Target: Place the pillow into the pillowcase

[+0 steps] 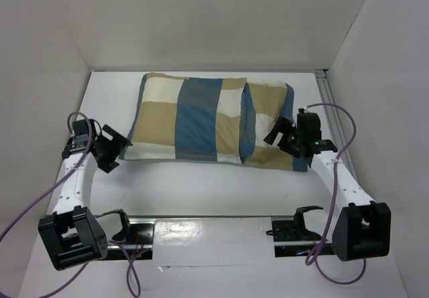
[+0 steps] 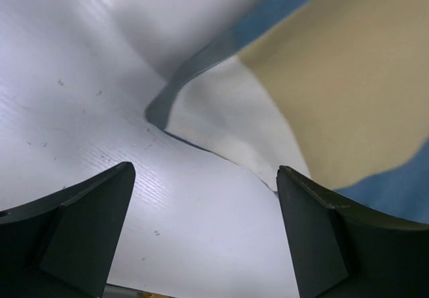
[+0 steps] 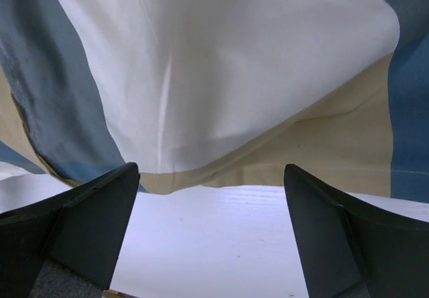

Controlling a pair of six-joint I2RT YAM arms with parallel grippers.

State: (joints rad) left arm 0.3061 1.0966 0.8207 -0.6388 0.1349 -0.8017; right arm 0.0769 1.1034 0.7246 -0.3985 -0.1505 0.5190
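The pillowcase (image 1: 201,120), in blue, tan and cream checks, lies plump and flat across the back half of the white table (image 1: 201,191). The pillow is hidden; no cream cushion shows. My left gripper (image 1: 120,149) sits just off the case's near-left corner, open, with only bare table between its fingers (image 2: 204,171). The case's blue-edged corner (image 2: 201,104) lies a little ahead of it. My right gripper (image 1: 281,140) is at the near-right end of the case, open and holding nothing. The cream and tan cloth (image 3: 221,63) sits just beyond its fingertips (image 3: 211,169).
White walls close in the table at the back and on both sides. A metal rail (image 1: 326,94) runs along the right edge. Purple cables (image 1: 342,127) loop beside each arm. The arm bases (image 1: 72,236) stand at the near edge.
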